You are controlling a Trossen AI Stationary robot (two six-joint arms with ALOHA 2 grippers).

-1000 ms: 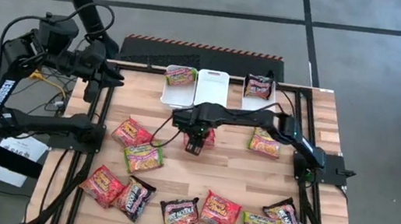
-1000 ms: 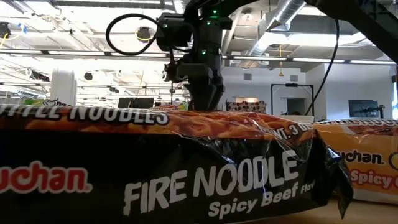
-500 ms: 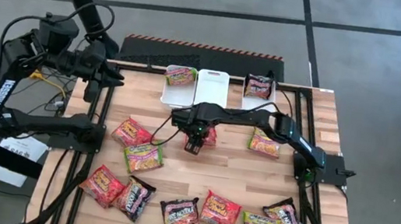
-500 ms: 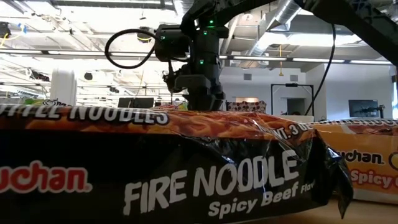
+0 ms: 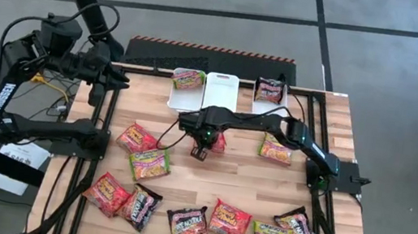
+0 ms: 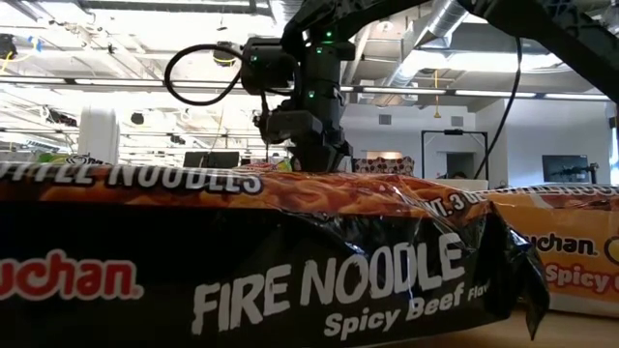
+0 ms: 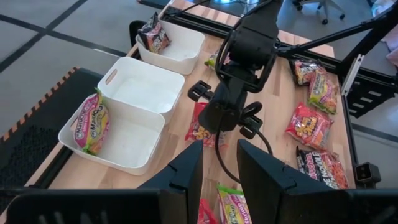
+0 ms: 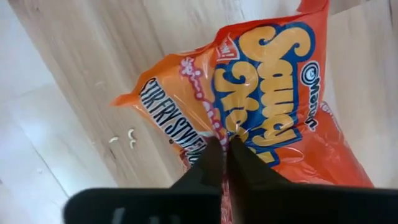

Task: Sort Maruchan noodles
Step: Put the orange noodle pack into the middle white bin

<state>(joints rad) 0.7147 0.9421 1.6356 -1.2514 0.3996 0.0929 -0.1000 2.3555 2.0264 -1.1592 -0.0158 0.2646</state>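
High view, table: wooden table (image 5: 208,178) with three white bins (image 5: 220,94) in a row at the far edge; the left bin holds a green-yellow packet (image 5: 188,78), the right bin a black packet (image 5: 269,89), the middle bin shows only its white floor.
High view, loose packets: noodle packets (image 5: 230,221) lie in a row along the near edge, two more at mid-left, one orange-yellow one at mid-right beside the right arm.
High view, right arm: stretched from its base at the table's right edge across to the centre; right end effector (image 5: 199,150) points down at a red-orange packet (image 5: 218,142) just in front of the middle bin.
High view, left arm: folded back off the table's left far corner; left end effector (image 5: 121,81) over the table's edge, well apart from all packets.
Low view: a black packet fills the foreground and blocks most of the table; the right arm comes down behind it.
Left wrist view: left end effector (image 7: 219,165) slightly parted, nothing between its fingers; beyond it the right arm stands over the red-orange packet (image 7: 200,124).
Right wrist view: right end effector (image 8: 227,148) clenched on a pinch of the red-orange packet (image 8: 273,87), which lies on the wood.
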